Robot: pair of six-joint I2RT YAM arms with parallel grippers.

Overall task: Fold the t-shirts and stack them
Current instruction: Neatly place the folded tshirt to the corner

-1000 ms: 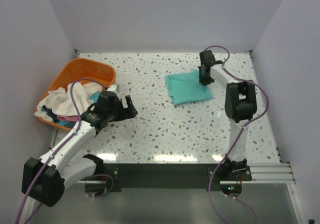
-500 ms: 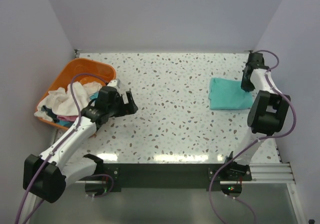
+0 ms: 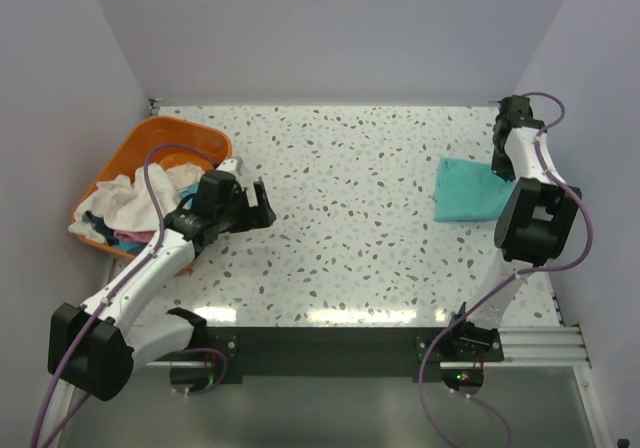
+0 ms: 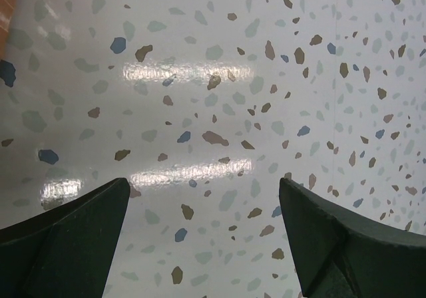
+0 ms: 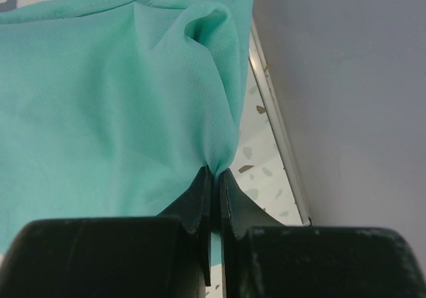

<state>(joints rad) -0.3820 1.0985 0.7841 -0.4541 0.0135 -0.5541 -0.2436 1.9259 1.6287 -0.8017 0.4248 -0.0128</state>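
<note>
Far left, an orange basket [image 3: 176, 138] is parked at the table's left edge, stuffed with a heap of unfolded clothes [image 3: 118, 198], mostly white with bits of pink and blue showing. Just right of it, the left gripper [image 3: 263, 206] is held over bare speckled tabletop [image 3: 350, 238], well apart from any shirt. Its fingers [image 4: 63, 231] are spread wide in the wrist view, and nothing is caught between them, only terrazzo and light glare. Over on the right side, a folded teal t-shirt [image 3: 466, 192] is laid flat on the table, close to the right edge and well away from the basket. Its far right corner is pinched by the right gripper [image 3: 498, 166]; in the right wrist view the jaws are pressed together on a bunched ridge of the teal fabric [image 5: 120, 92], right beside the table's metal edge strip [image 5: 274, 122] and the grey wall [image 5: 346, 78].
</note>
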